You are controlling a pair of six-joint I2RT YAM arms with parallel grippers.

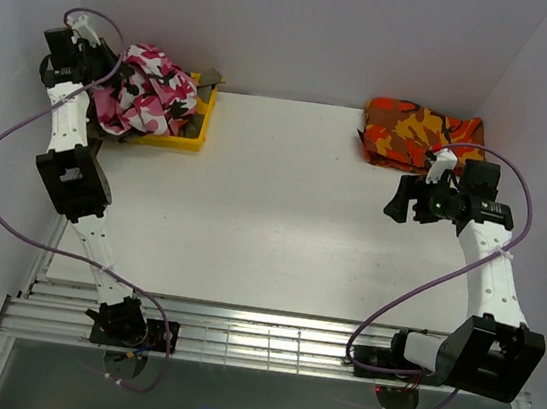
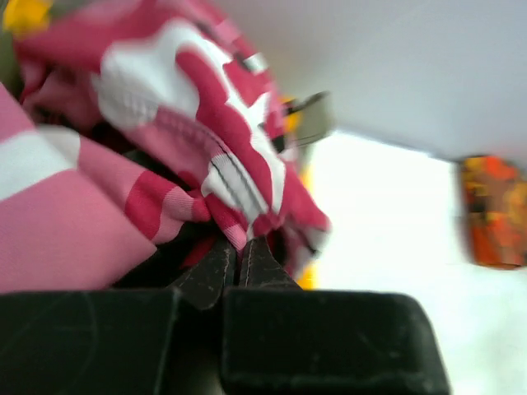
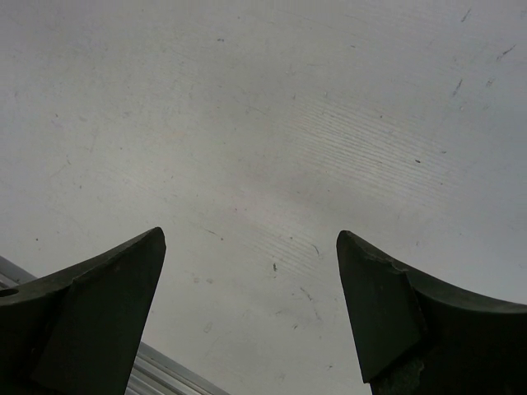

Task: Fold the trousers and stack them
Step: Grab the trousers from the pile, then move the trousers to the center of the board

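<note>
The trousers [image 1: 150,90] are a crumpled heap of pink, white and black camouflage cloth bulging out of a yellow bin [image 1: 189,139] at the table's far left corner. My left gripper [image 1: 102,91] is at the heap's left side. In the left wrist view the trousers [image 2: 181,123] fill the upper left of the frame, and the left gripper [image 2: 238,251] is shut, its tips pinching a fold of them. My right gripper [image 1: 399,199] hovers over bare table at the right, open and empty; in the right wrist view it [image 3: 251,247] has only tabletop between its jaws.
An orange-red camouflage garment [image 1: 419,133] lies folded at the far right corner, just behind the right gripper; it also shows in the left wrist view [image 2: 494,214]. The white table [image 1: 271,224] is walled at the back and sides. A metal rail [image 1: 256,338] runs along the near edge.
</note>
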